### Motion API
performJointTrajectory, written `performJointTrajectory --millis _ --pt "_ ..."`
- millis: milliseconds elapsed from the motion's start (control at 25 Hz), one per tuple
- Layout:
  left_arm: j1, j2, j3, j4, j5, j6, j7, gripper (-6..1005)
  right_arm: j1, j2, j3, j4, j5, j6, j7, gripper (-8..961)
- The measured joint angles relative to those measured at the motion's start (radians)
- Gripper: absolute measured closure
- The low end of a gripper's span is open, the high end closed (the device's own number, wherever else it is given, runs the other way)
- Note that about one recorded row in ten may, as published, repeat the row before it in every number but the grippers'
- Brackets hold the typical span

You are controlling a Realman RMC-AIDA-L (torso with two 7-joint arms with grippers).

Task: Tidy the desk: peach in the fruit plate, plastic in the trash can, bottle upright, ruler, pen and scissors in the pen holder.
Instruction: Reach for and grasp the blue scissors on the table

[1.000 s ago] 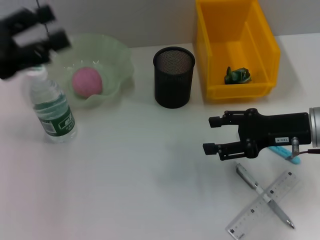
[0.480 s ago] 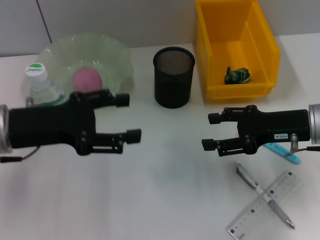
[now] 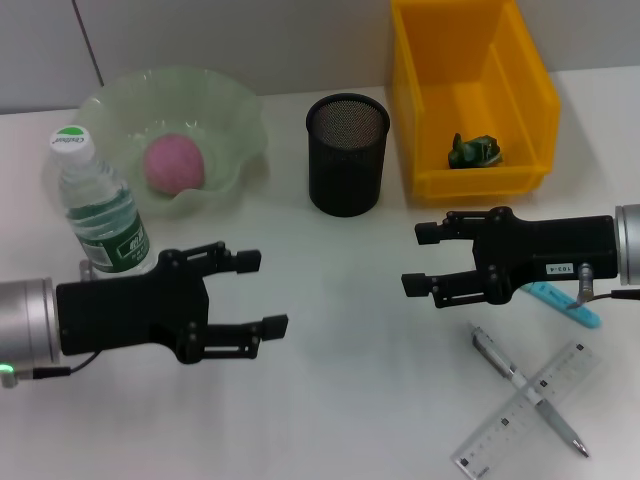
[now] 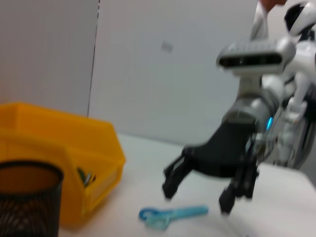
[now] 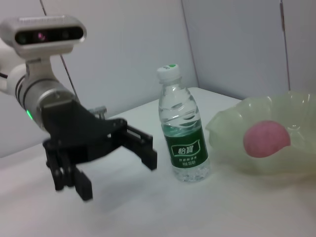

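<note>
Head view: the left gripper (image 3: 262,292) hangs over the white table (image 3: 330,350) with its fingers spread and nothing between them. Just behind its arm, toward the robot's left, the bottle (image 3: 97,206) stands upright, and the green fruit plate (image 3: 235,120) with the pink peach (image 3: 175,163) in it lies farther back. The right gripper (image 3: 418,259) faces the left one across a bare stretch of table, its fingers also spread and empty. The black mesh pen holder (image 3: 347,154) stands beyond the gap between the two grippers, and the yellow trash can (image 3: 470,90) with the green plastic (image 3: 474,151) inside sits beyond the right gripper. Blue scissors (image 3: 565,303) lie partly hidden under the right arm; the pen (image 3: 527,387) lies crossed over the clear ruler (image 3: 525,406) on the near side of that arm.

Left wrist view: the right gripper (image 4: 197,194) shows opposite, fingers apart, with the scissors (image 4: 170,216) on the table just below it; the pen holder (image 4: 27,200) and trash can (image 4: 64,153) stand to one side.

Right wrist view: the left gripper (image 5: 116,173) shows open above the table, the bottle (image 5: 182,132) upright just beside it, and the peach (image 5: 266,139) in the fruit plate (image 5: 232,128) past the bottle.
</note>
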Motion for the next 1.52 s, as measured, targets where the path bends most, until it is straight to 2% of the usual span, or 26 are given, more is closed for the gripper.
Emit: performJointTrajectory --millis 200,560,680,800,1000,1080,1240,1280,1520 --pt "0.011 -0.002 0.007 -0.047 0.021 -0.057 0.064 137 0.001 0.000 0.000 0.000 0.000 0.001 0.008 150" --pt "0.017 -0.004 0.036 -0.056 0.022 -0.079 0.093 138 0.006 0.003 0.011 -0.009 0.031 -0.001 0.035 150" --pt "0.017 -0.006 0.037 -0.058 0.019 -0.085 0.102 138 0.014 0.002 0.004 -0.072 0.057 -0.016 0.143 150" --pt "0.013 -0.006 0.034 -0.059 0.016 -0.087 0.104 138 0.029 -0.003 -0.050 -0.190 0.029 -0.028 0.338 150" --pt "0.004 -0.006 0.029 -0.079 0.013 -0.099 0.104 138 0.082 -0.008 -0.118 -0.422 -0.169 -0.078 0.702 150" --pt "0.003 -0.006 0.028 -0.081 0.012 -0.105 0.104 138 0.122 -0.015 -0.118 -0.463 -0.275 -0.123 0.800 150" --pt "0.001 -0.005 0.028 -0.082 0.012 -0.119 0.100 138 0.214 -0.039 -0.118 -0.470 -0.471 -0.212 0.948 150" --pt "0.000 -0.005 0.028 -0.082 0.010 -0.125 0.098 138 0.254 -0.046 -0.119 -0.467 -0.563 -0.246 0.982 150" --pt "-0.001 -0.005 0.029 -0.082 -0.006 -0.132 0.096 138 0.318 -0.048 -0.135 -0.445 -0.730 -0.285 0.993 151"
